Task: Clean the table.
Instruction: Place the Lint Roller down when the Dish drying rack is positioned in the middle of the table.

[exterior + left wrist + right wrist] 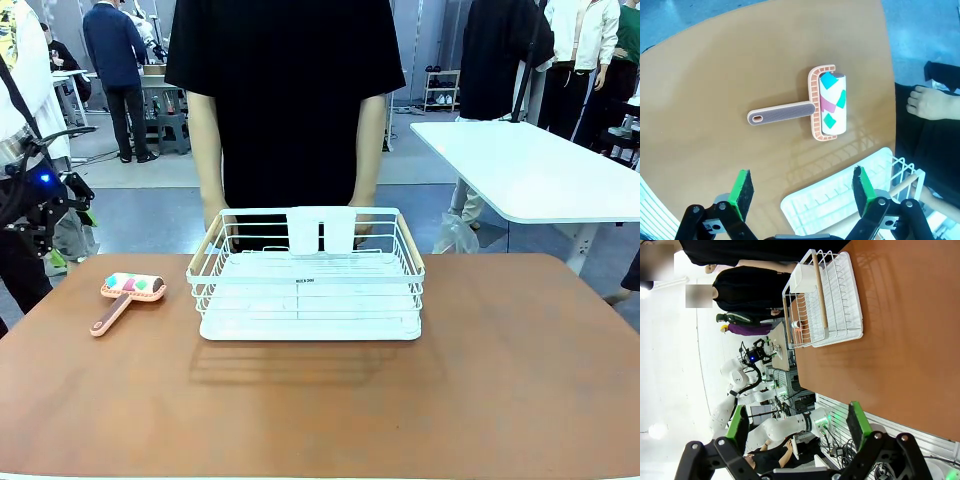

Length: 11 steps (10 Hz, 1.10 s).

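Reddish-brown table (500,380) spanning the foreground, white wire dish rack (310,290) at its centre, person's hands at the rack's 12 o'clock, lint roller (128,295) at 9 o'clock, left gripper (802,192) jaws apart above the roller, right gripper (797,425) jaws apart.

The small dark print on the white wire rack (305,283) is too small to read. The person's hands (215,215) are partly hidden behind the rack's far rim. In the left wrist view the rack's tray (835,197) is cut off at the bottom edge, behind the right pincer. The worktop (520,380) runs past the front view's lower edge.
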{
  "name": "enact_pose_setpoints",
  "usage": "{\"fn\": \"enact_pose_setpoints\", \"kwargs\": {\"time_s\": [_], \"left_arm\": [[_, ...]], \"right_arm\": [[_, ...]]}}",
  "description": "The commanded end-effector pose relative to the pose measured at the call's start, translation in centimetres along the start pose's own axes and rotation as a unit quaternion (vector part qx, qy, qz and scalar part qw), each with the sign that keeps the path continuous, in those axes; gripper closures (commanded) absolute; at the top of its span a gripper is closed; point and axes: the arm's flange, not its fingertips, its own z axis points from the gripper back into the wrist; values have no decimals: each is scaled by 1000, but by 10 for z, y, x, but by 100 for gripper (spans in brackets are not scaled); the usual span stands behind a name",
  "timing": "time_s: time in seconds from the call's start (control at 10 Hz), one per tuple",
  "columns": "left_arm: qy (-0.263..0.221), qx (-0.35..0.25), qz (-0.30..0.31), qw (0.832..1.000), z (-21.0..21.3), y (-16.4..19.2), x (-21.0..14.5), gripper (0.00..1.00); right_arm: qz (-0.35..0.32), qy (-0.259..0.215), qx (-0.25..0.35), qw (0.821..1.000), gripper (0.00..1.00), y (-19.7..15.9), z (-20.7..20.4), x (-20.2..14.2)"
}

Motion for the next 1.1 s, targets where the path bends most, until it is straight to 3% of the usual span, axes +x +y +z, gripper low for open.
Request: {"fn": "enact_pose_setpoints", "kwargs": {"time_s": [0.0, 1.0], "left_arm": [[-1, -4, 2, 1000, -1, 0, 2, 0], [-1, -4, 2, 1000, -1, 0, 2, 0]], "right_arm": [[5, -1, 7, 1000, 0, 2, 1, -1], [5, -1, 7, 1000, 0, 2, 1, -1]]}}
